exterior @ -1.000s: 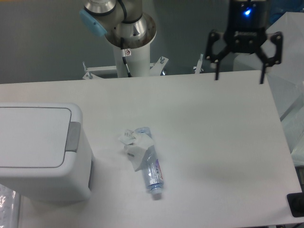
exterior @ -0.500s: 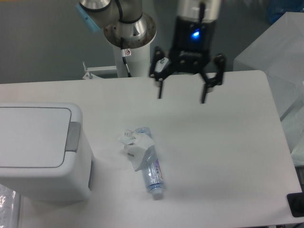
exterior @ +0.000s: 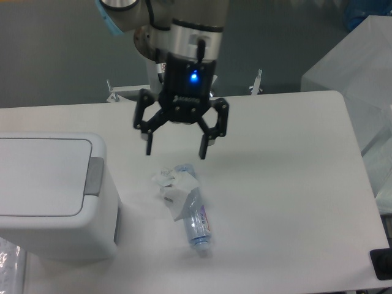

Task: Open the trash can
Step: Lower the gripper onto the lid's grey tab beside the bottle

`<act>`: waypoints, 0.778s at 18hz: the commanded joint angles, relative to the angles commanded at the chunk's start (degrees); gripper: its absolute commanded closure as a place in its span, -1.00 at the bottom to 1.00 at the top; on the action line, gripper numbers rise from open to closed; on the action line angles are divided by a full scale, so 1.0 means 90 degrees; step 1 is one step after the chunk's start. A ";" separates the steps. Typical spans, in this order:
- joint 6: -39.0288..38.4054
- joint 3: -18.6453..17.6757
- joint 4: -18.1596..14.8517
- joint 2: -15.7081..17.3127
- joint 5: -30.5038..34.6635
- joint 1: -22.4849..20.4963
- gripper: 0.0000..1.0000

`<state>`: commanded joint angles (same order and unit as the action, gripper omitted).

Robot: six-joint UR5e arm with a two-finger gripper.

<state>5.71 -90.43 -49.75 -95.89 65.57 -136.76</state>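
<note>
Currently: gripper spread wide over the table, bin lid down

Item 1, gripper (exterior: 176, 151): two dark fingers splayed well apart, holding nothing, pointing down above the white table (exterior: 288, 184). A blue light glows on its body. Its tips appear just above the upper end of the crushed bottle (exterior: 187, 205) in the picture; whether they clear it in height cannot be told from this single view.

Item 2, trash can (exterior: 52, 196): large white bin at the table's left edge, cut off by the left side of the picture. Flat lid closed, so its contents are hidden. Grey push tab (exterior: 94, 176) on the lid's right edge, facing the bottle and well left of the gripper.

Item 3, crushed bottle: clear plastic, lying flat near table centre, torn white label at its upper end, cap end toward the near edge.

Item 4, translucent box (exterior: 352, 67): far right, partly out of frame, contents unreadable.

Open surface lies right of the bottle, out to the table's rounded far-right corner.
</note>
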 joint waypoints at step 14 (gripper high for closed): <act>0.0010 -0.0245 0.0088 -0.0215 0.0020 0.0381 -1.00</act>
<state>5.80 -92.64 -48.96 -97.82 65.74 -133.33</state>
